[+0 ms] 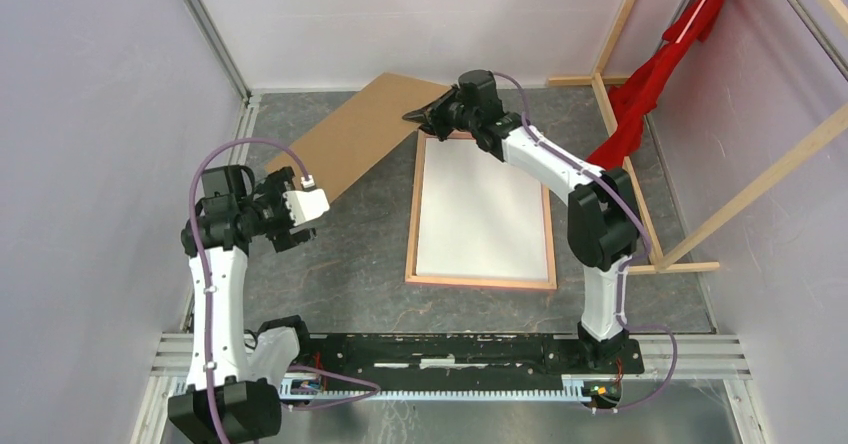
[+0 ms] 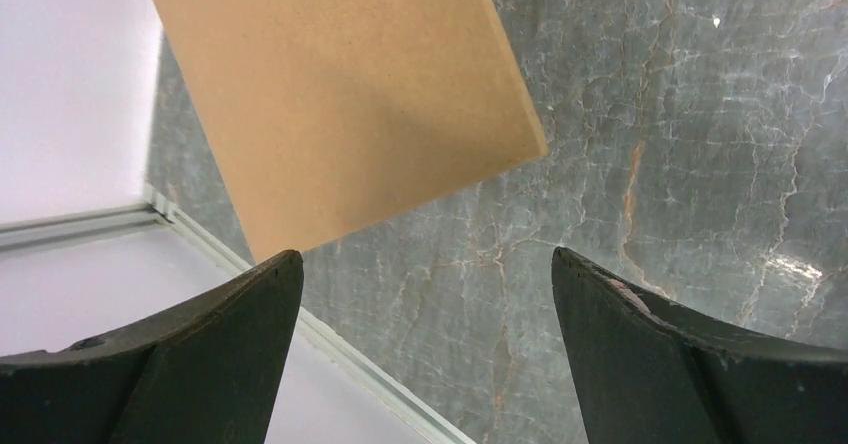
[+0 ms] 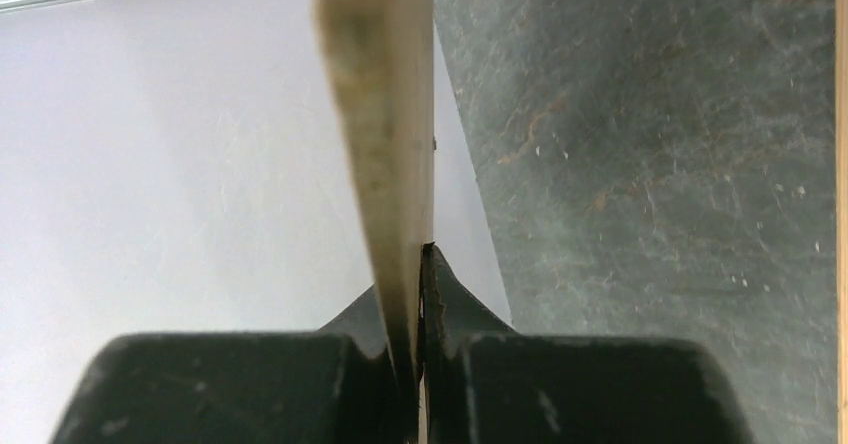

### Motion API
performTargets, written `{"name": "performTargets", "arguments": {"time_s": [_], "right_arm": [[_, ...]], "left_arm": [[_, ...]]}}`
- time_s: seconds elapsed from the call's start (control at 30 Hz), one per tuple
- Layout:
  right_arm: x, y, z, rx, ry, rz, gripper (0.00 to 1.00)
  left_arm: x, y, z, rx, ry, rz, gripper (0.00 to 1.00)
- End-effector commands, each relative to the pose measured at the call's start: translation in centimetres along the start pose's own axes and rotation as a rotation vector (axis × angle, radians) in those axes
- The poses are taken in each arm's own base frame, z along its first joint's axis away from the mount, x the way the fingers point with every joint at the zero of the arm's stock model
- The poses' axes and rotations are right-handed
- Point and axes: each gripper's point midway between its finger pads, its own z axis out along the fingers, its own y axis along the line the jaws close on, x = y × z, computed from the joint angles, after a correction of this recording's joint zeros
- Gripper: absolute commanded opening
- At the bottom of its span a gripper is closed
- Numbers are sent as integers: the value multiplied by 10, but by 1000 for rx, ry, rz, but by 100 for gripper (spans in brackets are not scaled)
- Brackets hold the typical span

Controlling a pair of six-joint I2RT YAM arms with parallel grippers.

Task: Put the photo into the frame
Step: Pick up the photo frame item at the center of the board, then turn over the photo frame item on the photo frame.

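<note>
left gripper point(image 2: 425, 264): jaws released and spread wide, nothing between them, hovering over the grey marble-patterned table point(image 1: 365, 249) just short of the near-left end of the photo point(image 1: 350, 134). the photo shows only its plain brown hardboard back; it is held up at an angle above the far-left part of the table, one end toward the left arm, the other toward the far wall. the print side is not visible. right gripper point(image 1: 425, 116): jaws clenched on the far-right edge of the photo, and the right wrist view shows that thin pale edge pinched end-on between the dark fingers point(image 3: 455, 299). the frame point(image 1: 480, 282) lies flat at the table centre, just right of the photo, tan wood side up, with a white panel inside it. right of the frame stand bare wooden beams point(image 1: 630, 24) and a red object point(image 1: 660, 74) against the wall.
</note>
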Motion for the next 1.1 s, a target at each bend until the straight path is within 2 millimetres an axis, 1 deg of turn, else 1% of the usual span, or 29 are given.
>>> {"name": "performTargets", "arguments": {"time_s": [0.0,0.1,0.13,0.2,0.27,0.37,0.47,0.5,0.57,0.67,0.73,0.77,0.83,0.87,0.93,1.0,1.03,1.07], "right_arm": [[6,78,-63,-293,55,46,0],[10,75,-68,-300,90,47,0],[12,76,-70,-304,96,48,0],[14,79,-73,-311,104,44,0],[17,82,-75,-318,113,42,0],[24,88,-76,-330,118,53,0],[36,95,-74,-348,146,55,0],[40,96,-72,-348,155,56,0],[47,98,-70,-352,167,55,0],[55,96,-65,-333,181,37,0],[57,93,-62,-327,190,21,3],[58,92,-61,-323,194,7,5],[61,86,-59,-312,209,-32,12],[62,82,-57,-305,218,-66,17],[64,74,-57,-304,243,-135,34],[69,66,-58,-312,275,-230,54],[70,61,-59,-309,294,-275,63],[69,56,-61,-309,312,-338,71]], "left_arm": [[-26,17,-10,-86,-98,158,100],[-41,29,-16,-142,-149,173,100],[-44,30,-17,-150,-164,179,100],[-52,38,-21,-195,-195,188,100],[-57,37,-23,-209,-220,206,99],[-60,28,-22,-209,-244,268,97],[-61,26,-20,-215,-254,292,93],[-61,27,-19,-219,-253,295,89],[-61,32,-21,-230,-244,303,77],[-60,40,-24,-242,-223,313,49],[-61,46,-26,-248,-216,309,30],[-62,48,-27,-250,-218,309,19],[-64,50,-28,-254,-220,320,6],[-66,51,-30,-260,-221,331,3],[-69,57,-33,-294,-230,339,2],[-75,70,-39,-376,-245,350,2],[-75,72,-41,-399,-247,349,2],[-79,80,-46,-446,-251,372,2]]}}
